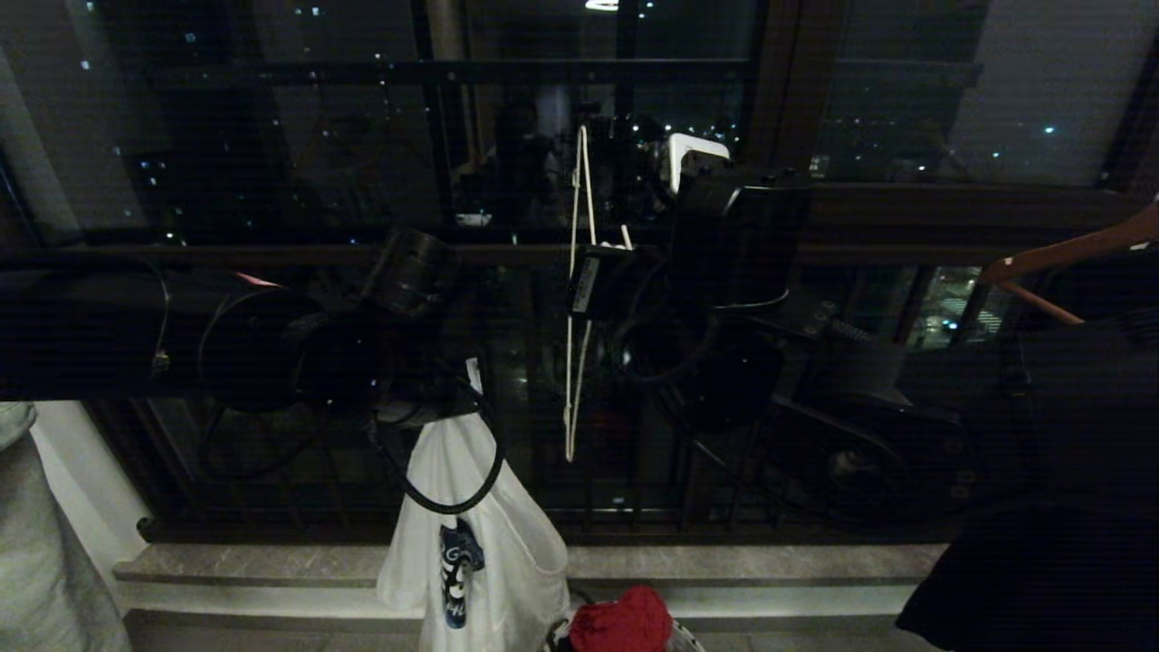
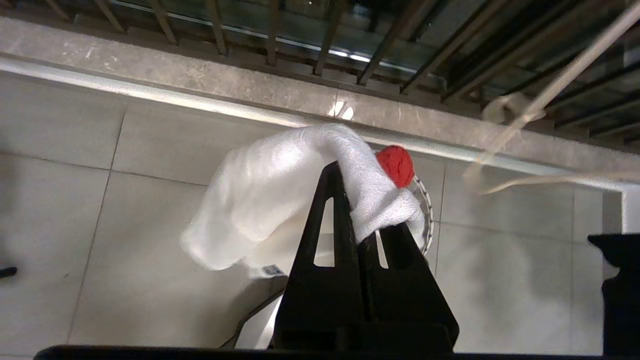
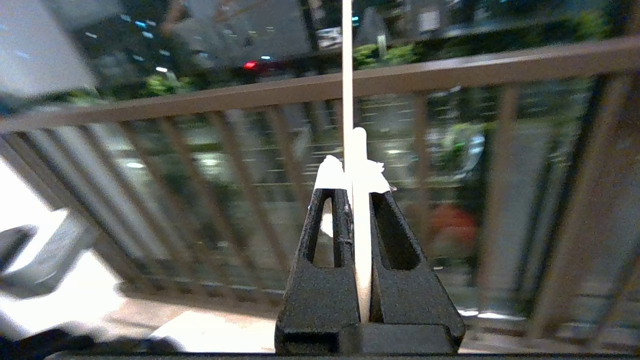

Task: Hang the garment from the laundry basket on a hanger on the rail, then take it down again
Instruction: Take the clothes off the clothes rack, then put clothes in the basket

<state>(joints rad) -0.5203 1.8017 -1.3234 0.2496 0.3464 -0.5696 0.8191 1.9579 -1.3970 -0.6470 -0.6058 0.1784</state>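
Two grippers are up in front of the dark balcony railing (image 1: pixel 634 507), each with something pinched. On the left, the left gripper (image 2: pixel 367 220) has its jaws clamped on a fold of the T-shirt (image 1: pixel 475 543), which hangs down over the stone ledge (image 1: pixel 272 566). Below it, the red cloth (image 1: pixel 625 620) sits in the laundry basket (image 2: pixel 427 212). In the middle, the right gripper (image 3: pixel 356 187) has its jaws squeezed together on the white wire hanger (image 1: pixel 572 362), held edge-on in mid-air. Far right, an orange-brown hanger (image 1: pixel 1068 258) carries a black garment (image 1: pixel 1041 561).
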